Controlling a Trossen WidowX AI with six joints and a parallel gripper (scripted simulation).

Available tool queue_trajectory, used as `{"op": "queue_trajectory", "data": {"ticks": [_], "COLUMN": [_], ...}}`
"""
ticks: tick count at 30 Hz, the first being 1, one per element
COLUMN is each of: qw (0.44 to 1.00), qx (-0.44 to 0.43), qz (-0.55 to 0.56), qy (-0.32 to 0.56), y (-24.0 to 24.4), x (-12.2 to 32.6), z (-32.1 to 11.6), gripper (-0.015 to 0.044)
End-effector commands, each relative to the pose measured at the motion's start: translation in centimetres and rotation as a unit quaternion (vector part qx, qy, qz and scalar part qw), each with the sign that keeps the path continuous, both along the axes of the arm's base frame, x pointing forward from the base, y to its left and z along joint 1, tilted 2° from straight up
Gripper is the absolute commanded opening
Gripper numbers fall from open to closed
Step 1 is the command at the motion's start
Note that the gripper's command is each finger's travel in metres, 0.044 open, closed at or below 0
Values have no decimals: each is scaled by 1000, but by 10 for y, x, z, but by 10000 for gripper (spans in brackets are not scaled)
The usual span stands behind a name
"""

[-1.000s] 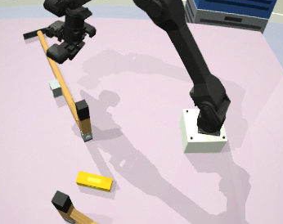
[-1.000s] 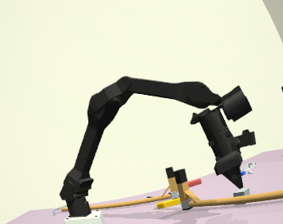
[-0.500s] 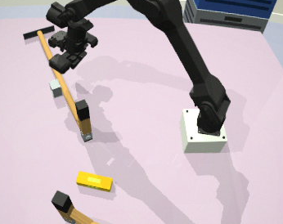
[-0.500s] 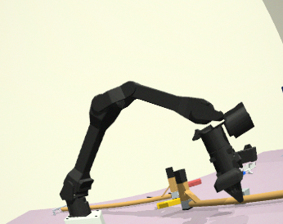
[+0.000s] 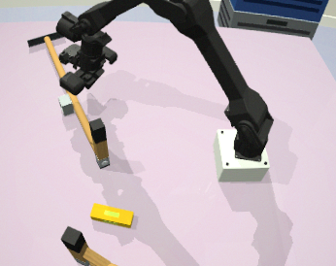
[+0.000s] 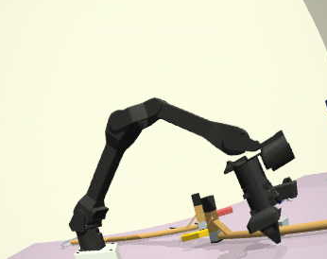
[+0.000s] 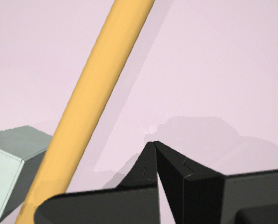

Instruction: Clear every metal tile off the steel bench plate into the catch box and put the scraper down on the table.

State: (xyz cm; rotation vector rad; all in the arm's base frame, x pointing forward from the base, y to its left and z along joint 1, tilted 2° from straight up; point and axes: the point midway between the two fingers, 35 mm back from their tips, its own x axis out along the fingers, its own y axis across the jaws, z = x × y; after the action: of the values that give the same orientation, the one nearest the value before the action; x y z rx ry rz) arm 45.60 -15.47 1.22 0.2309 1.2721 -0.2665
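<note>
The closed end effector [image 5: 83,88] [image 6: 277,240] [image 7: 154,145] hovers beside the wooden pole [image 5: 81,111] [image 6: 308,227] [image 7: 87,102]; only the exterior view shows a red block [image 6: 225,212].

From high up, one view looks down at my arm and the surface. Another looks across from low beside it. Both show my whole arm. The third looks close past my hand [image 5: 83,88] [image 6: 277,240] [image 7: 154,145].
</note>
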Motion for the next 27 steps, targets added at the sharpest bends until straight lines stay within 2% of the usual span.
{"op": "queue_trajectory", "data": {"ticks": [1,27], "qw": [1000,1000], "qx": [-1,-1], "qz": [-2,-2], "qy": [0,-1], "y": [1,14], "x": [3,26], "z": [0,3], "gripper": [0,0]}}
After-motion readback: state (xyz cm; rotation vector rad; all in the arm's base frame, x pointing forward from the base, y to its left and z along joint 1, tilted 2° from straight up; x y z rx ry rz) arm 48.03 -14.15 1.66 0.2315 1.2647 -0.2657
